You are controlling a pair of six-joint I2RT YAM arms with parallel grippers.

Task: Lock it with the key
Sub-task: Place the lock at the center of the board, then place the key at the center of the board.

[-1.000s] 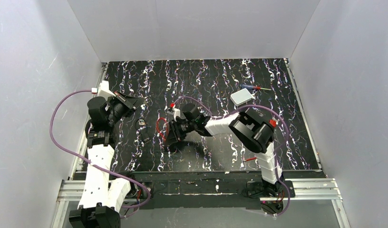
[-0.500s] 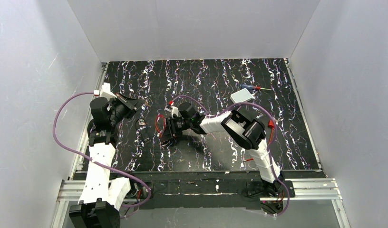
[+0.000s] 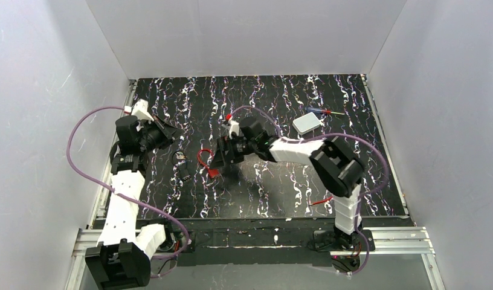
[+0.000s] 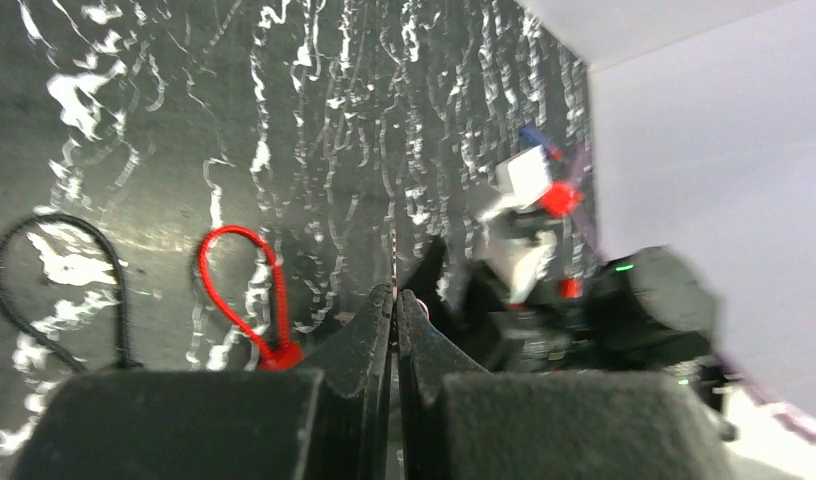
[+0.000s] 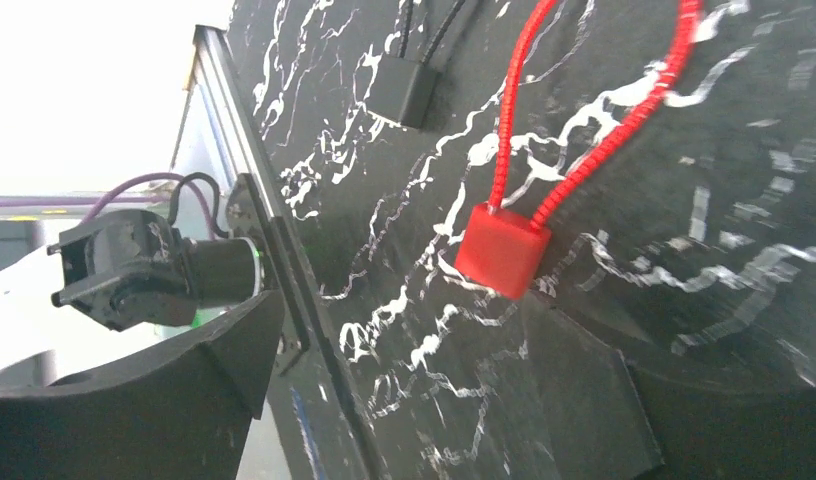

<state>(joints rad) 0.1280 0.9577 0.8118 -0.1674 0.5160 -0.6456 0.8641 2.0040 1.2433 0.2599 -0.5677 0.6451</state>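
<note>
Right claw [image 3: 222,158], fingers spread wide and gripping nothing, is hovering just above the red lock [image 5: 502,250], whose long axis is pointing toward the far edge of the surface [image 3: 280,181]. Left claw [image 4: 394,305], pressed shut on a thin key, is sitting farther off, by the left edge.

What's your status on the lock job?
Left gripper shut on the key. Right gripper open, aimed at the red cable lock, not gripping it. Black cable lock nearby, not touching it.
</note>
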